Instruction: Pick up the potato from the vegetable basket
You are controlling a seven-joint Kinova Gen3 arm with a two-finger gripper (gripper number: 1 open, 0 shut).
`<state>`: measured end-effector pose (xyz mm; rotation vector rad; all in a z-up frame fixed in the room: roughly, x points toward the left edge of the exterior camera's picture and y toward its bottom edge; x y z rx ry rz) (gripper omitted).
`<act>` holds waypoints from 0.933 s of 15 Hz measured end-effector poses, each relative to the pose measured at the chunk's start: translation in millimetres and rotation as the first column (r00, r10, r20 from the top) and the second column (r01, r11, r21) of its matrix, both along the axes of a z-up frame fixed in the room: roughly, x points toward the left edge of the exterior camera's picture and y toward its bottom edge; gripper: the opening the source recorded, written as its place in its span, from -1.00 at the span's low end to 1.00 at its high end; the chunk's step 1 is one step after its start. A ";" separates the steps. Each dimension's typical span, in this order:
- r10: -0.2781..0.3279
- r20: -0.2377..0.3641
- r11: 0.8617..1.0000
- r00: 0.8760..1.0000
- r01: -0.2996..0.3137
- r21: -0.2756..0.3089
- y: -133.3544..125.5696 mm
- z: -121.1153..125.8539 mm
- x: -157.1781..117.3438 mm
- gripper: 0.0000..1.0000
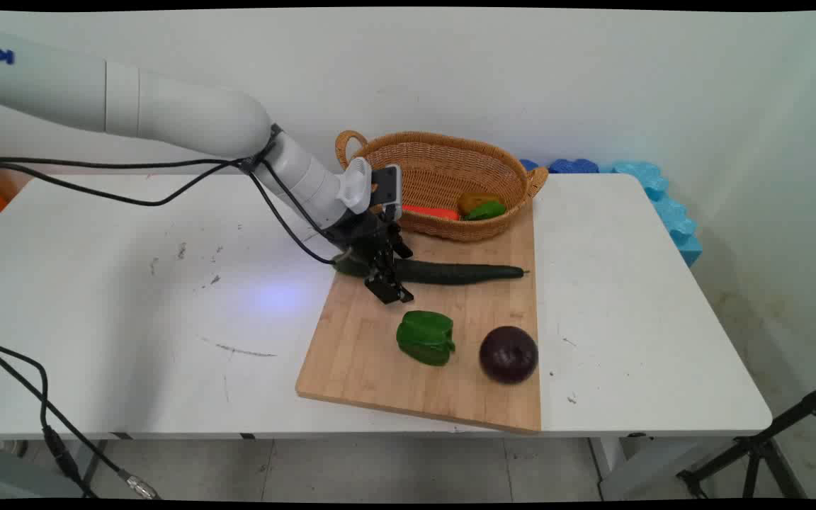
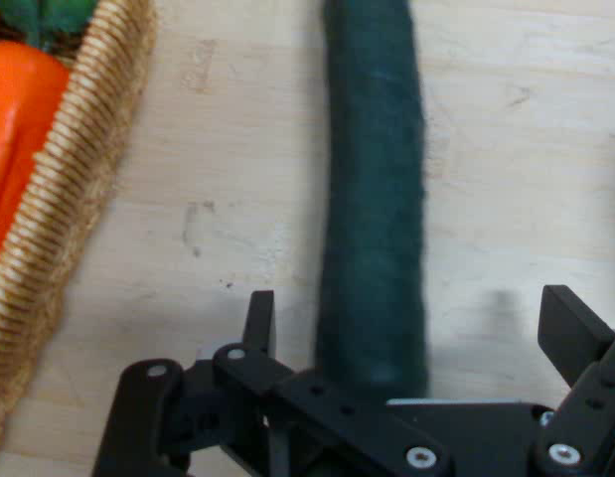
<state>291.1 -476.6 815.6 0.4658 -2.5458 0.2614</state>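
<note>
Long dark-green cucumber (image 1: 461,273) lying across cutting board (image 1: 365,354), just in front of wicker basket (image 1: 443,166). Straddled near its left end by black gripper (image 2: 411,333), jaws spread, not yet pinching. Likely firm, smooth, prone to rolling; best gripped across the girth. Green pepper (image 1: 426,338), dark onion (image 1: 508,354) nearby.

main high oblique, hand view close, sharing cucumber (image 1: 461,273)

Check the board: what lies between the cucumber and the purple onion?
Only bare cutting board separates cucumber from purple onion; the green pepper sits left, per main view.
</note>
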 end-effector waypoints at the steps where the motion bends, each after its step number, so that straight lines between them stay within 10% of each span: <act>1: 0.000 -0.001 1.000 1.000 0.000 -0.004 -0.4 2.7 0.4 1.00; 14: 0.031 -0.027 0.998 0.999 -0.033 -0.062 -32.3 84.2 6.3 1.00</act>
